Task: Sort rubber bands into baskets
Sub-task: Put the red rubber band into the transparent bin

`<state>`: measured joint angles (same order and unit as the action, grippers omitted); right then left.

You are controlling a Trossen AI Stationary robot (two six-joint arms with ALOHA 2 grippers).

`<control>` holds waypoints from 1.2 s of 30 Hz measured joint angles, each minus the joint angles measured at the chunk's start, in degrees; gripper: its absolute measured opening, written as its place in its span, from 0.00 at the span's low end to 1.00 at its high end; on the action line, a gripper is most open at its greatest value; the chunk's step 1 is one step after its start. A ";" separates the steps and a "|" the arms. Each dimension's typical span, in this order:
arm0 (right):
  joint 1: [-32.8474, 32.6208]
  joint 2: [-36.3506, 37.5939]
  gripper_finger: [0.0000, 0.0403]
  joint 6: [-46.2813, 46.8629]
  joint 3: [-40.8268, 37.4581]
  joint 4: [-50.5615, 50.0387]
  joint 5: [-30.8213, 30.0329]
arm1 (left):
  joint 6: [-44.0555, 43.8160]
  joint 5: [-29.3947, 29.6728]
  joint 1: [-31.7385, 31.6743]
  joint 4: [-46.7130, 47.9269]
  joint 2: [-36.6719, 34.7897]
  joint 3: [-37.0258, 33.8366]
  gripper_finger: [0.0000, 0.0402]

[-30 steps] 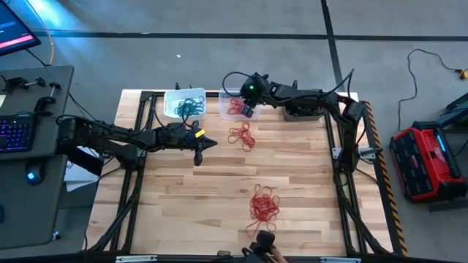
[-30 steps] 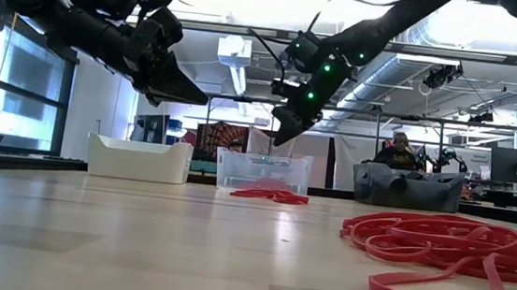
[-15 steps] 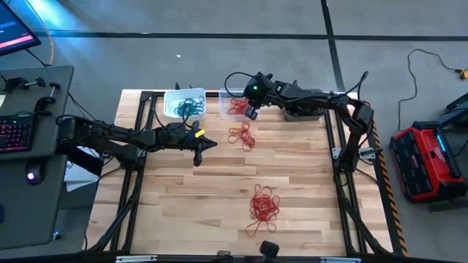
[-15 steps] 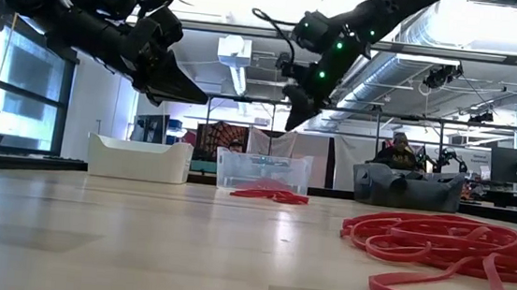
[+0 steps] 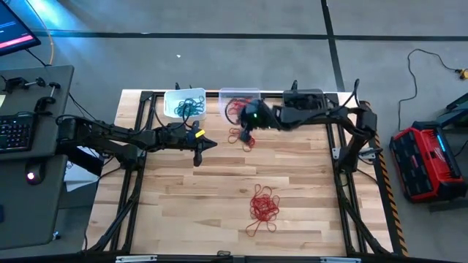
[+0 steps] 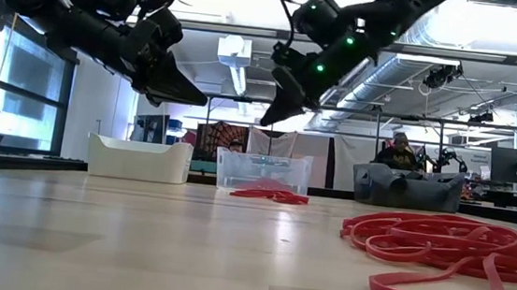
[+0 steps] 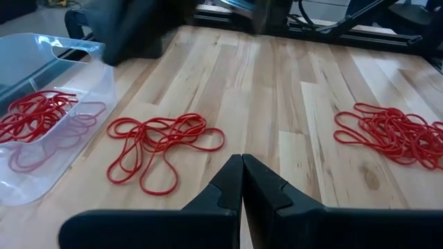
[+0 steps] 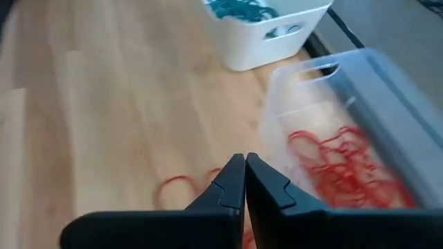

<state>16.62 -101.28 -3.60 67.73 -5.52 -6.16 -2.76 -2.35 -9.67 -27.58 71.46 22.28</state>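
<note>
red rubber bands loose just under right gripper, pinched shut and empty, poised beside clear basket for pickup; left gripper shut, parked.

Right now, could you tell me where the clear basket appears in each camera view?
High view: clear basket at the far edge, centre.
Low view: centre, right of the white basket.
Left wrist view: left edge.
Right wrist view: right side.
Shared landmark: red bands inside it.

Two dark jointed arms, looping black cables, green lights near the right claw.
</note>
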 joint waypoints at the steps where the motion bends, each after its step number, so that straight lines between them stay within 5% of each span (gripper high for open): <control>1: -0.97 0.56 0.00 0.90 -1.72 1.40 -0.52 | 0.00 0.00 0.00 0.17 0.00 0.00 0.00; 8: -8.03 6.15 0.00 7.63 -11.85 5.79 -7.46 | -0.01 0.00 0.00 0.27 0.01 0.00 0.00; 23: -16.00 9.15 0.01 22.97 -27.07 12.24 -10.46 | 1.62 0.00 0.00 -0.16 0.01 0.00 0.00; 36: -14.19 1.33 0.38 21.66 -27.76 20.93 -8.87 | 0.85 0.02 0.00 -0.06 0.00 0.00 0.00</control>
<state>2.43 -99.94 18.06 39.97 15.42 -15.03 -1.91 -2.33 -9.67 -27.64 71.46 22.28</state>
